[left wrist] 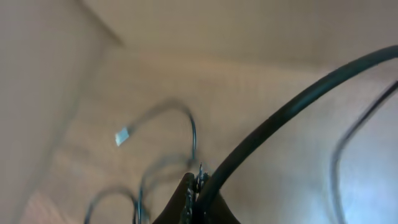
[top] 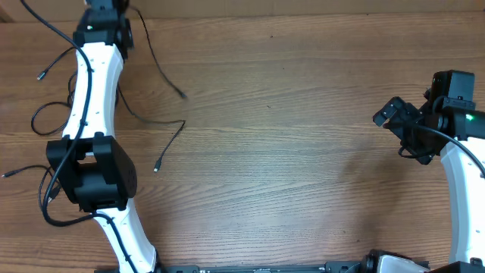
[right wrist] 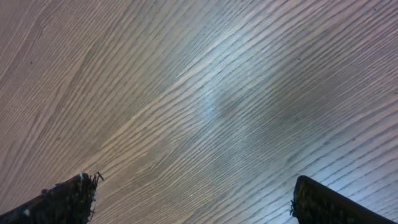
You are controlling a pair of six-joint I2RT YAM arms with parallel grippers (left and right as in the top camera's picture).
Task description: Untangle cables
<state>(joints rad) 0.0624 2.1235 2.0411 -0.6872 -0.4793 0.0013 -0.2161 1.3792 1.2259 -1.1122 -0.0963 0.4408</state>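
Thin black cables lie round my left arm at the table's left side. One cable (top: pixel 161 70) runs from the top edge down to a plug near the middle. Another cable (top: pixel 173 136) bends to a plug lower down. More cable loops (top: pixel 42 108) lie left of the arm. My left gripper (left wrist: pixel 198 184) is shut on a cable (left wrist: pixel 292 106) that leaves the jaws toward the upper right; in the overhead view its fingertips are cut off by the top edge. A blurred cable with a pale plug (left wrist: pixel 122 135) lies beyond. My right gripper (top: pixel 390 114) (right wrist: pixel 196 202) hangs open over bare wood, far from the cables.
The wooden table (top: pixel 303 174) stretches between the two arms. My left arm's black joint (top: pixel 91 173) sits over some of the left cable loops. A table edge or wall line crosses the upper left of the left wrist view.
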